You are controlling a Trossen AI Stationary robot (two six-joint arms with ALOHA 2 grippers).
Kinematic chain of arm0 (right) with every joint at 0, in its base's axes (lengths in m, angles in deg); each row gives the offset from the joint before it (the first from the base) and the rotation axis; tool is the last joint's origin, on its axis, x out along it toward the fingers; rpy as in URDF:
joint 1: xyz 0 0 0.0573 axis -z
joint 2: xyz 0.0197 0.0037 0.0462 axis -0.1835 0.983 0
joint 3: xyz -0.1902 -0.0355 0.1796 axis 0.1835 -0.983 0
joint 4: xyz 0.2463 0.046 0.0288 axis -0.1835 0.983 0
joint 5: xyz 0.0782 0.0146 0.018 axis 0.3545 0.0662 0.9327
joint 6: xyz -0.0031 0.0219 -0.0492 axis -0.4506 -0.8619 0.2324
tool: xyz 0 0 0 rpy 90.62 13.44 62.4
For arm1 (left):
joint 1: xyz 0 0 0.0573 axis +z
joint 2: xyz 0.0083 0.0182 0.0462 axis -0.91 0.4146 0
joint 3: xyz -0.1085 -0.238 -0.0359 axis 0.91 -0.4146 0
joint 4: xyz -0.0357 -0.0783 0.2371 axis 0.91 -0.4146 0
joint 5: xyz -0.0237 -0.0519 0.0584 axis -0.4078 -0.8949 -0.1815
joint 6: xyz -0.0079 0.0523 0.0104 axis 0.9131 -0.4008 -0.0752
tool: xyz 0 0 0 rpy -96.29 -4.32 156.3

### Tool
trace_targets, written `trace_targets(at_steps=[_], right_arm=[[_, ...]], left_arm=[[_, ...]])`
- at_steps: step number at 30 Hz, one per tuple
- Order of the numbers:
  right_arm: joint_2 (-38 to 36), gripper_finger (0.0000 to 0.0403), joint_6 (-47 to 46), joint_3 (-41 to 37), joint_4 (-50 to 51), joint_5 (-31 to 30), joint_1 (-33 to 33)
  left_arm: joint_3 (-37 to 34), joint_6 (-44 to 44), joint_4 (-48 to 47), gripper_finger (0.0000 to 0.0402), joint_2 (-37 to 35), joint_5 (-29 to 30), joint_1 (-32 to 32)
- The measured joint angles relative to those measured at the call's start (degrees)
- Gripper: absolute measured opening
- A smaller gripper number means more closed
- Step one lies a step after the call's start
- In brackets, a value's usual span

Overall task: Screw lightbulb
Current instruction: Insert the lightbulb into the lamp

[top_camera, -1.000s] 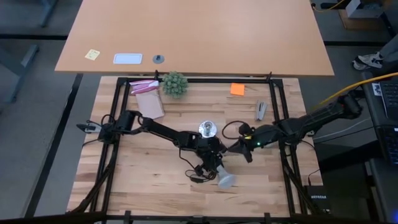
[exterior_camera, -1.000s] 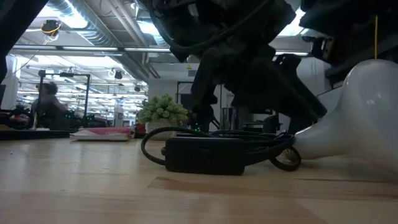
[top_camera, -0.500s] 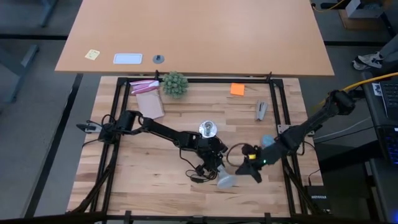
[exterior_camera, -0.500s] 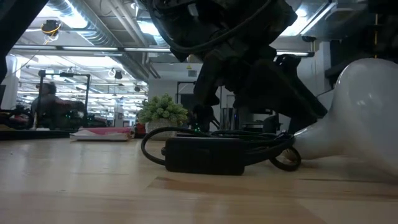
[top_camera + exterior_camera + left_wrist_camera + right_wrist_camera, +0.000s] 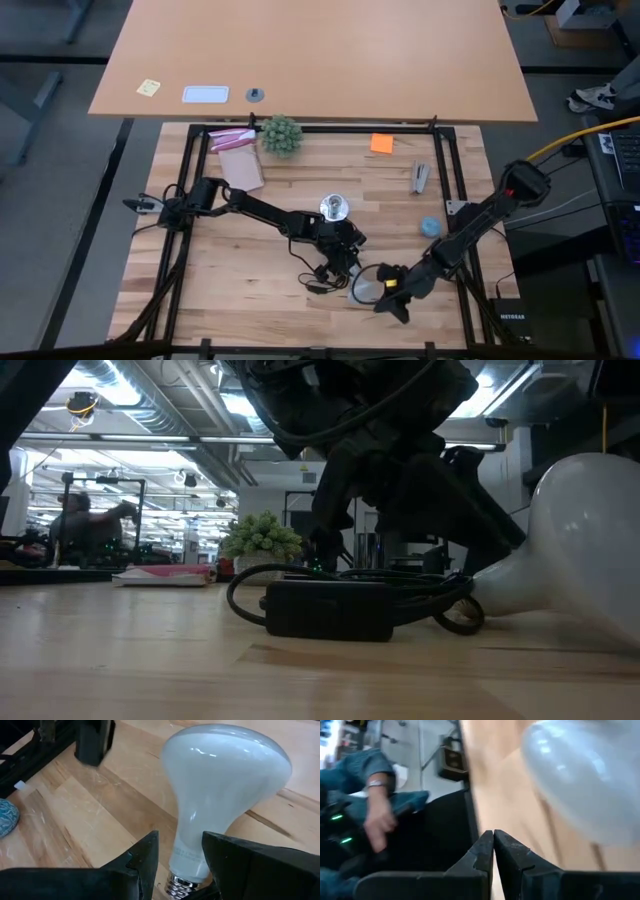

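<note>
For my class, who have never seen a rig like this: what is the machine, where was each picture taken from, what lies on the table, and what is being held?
Two dark robot arms work at a wooden table. One picture looks straight down, one looks level across the tabletop, and two come from cameras on the wrists. The left gripper is closed on the narrow neck of a white lightbulb, which lies on its side. The right gripper is shut and empty, beside the bulb's dome. Also there: a small green plant, a silvery socket with a black cord, and an orange note.
</note>
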Motion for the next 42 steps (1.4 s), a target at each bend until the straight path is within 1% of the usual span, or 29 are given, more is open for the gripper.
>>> trace_targets(at_steps=[4, 9, 17, 22, 27, 30, 36, 42], right_arm=[[1.8, 0.0023, 2.1, 0.0, -1.1, -2.3, 0.5], [1.9, 0.0024, 8.7, 0.0, -0.6, -7.0, 1.6], [1.7, 0.0023, 12.3, 0.1, 2.9, -6.4, 3.8], [1.7, 0.0023, 12.3, 0.1, 8.9, -6.0, 4.4], [1.6, 0.0024, 11.9, 0.1, 12.7, -8.8, 4.8], [1.7, 0.0024, 11.8, 0.0, 13.0, -10.0, 5.3], [1.9, 0.0024, 11.7, -0.1, 12.9, -12.3, 5.5], [1.9, 0.0024, 11.7, -0.1, 13.2, -14.2, 5.5]], left_arm=[[0.0, -1.6, 0.1, 0.0143, 0.0, 0.0, 0.0], [0.1, -1.9, 1.5, 0.0143, 0.0, 0.0, -0.2], [0.1, -2.5, 1.4, 0.0143, -0.1, 0.3, 0.0], [0.1, -4.2, 1.4, 0.0143, -0.2, 0.5, 0.0], [0.1, -4.0, 0.3, 0.0143, -0.2, 0.5, 0.7], [0.1, -1.8, -1.6, 0.0143, -0.2, 0.5, 1.3], [0.0, 4.5, -4.2, 0.0143, -0.4, 5.4, 1.9], [0.1, 5.5, -6.6, 0.0143, -4.0, 11.1, 2.0]])
